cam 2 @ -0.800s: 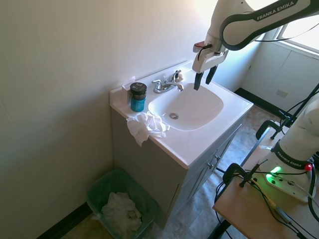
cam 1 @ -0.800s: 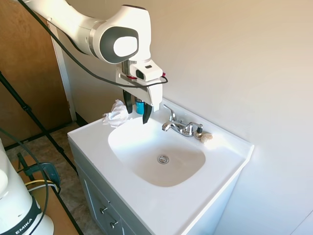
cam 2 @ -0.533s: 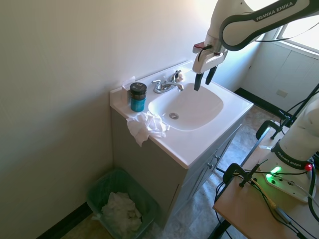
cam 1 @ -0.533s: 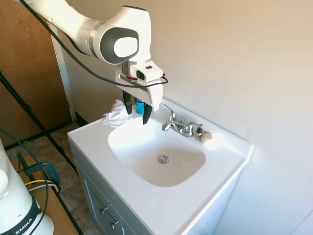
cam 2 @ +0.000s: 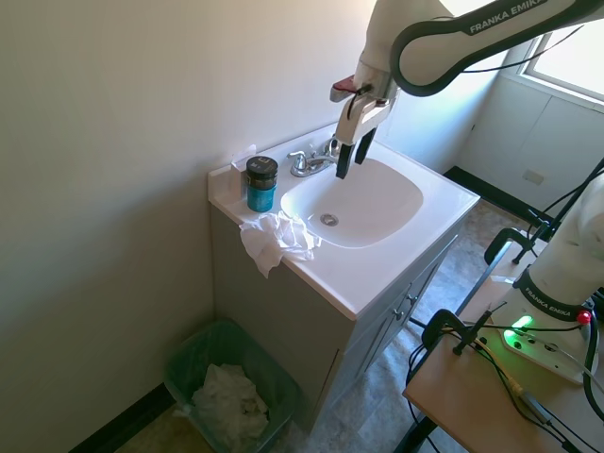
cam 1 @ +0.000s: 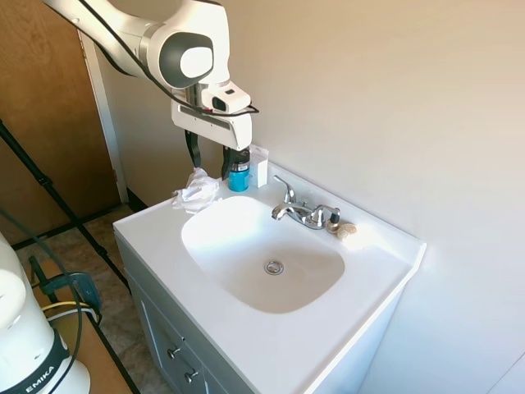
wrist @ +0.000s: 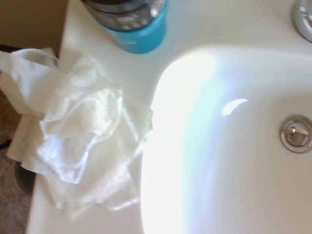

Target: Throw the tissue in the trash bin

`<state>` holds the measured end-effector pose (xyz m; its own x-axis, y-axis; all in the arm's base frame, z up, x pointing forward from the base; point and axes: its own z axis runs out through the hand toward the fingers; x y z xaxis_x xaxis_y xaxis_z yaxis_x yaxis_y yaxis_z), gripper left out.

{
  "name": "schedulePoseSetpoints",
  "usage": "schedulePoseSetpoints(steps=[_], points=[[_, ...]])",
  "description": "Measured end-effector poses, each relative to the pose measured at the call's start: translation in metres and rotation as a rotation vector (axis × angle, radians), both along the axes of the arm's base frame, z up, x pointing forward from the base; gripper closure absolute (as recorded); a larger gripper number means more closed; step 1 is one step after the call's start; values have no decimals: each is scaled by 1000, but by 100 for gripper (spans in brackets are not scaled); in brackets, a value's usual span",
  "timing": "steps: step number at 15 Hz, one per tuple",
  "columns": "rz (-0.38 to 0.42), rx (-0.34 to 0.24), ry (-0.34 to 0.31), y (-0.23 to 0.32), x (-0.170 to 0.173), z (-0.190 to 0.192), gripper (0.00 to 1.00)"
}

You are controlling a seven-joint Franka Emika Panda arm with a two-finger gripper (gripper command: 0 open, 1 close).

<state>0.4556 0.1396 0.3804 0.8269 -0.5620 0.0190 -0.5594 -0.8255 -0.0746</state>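
Observation:
The tissue (cam 1: 195, 190) is a crumpled white wad on the left corner of the vanity top; it hangs partly over the counter edge (cam 2: 276, 238) and fills much of the wrist view (wrist: 83, 141). The trash bin (cam 2: 231, 387) stands on the floor below that corner, lined green, with white paper inside. My gripper (cam 1: 209, 162) hangs open above the counter, just above and slightly right of the tissue, with nothing between its fingers; the second exterior view shows the gripper (cam 2: 349, 162) over the basin's rim near the faucet.
A blue jar with a dark lid (cam 1: 239, 176) stands just behind the tissue, a white card (cam 1: 258, 165) beside it. The chrome faucet (cam 1: 299, 211) and a beige lump (cam 1: 344, 230) sit at the basin's back. The sink basin (cam 1: 246, 246) has a drain (wrist: 296, 132).
The arm has swung from over the basin toward the tissue's corner and risen a little. The gripper stays open. The tissue has not moved.

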Motion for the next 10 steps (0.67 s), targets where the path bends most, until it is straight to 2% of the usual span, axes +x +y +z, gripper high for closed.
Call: schedulePoseSetpoints(steps=[7,10], points=[[67,22,72,71,20,-60,0],[68,13,101,93,26,-87,0]])
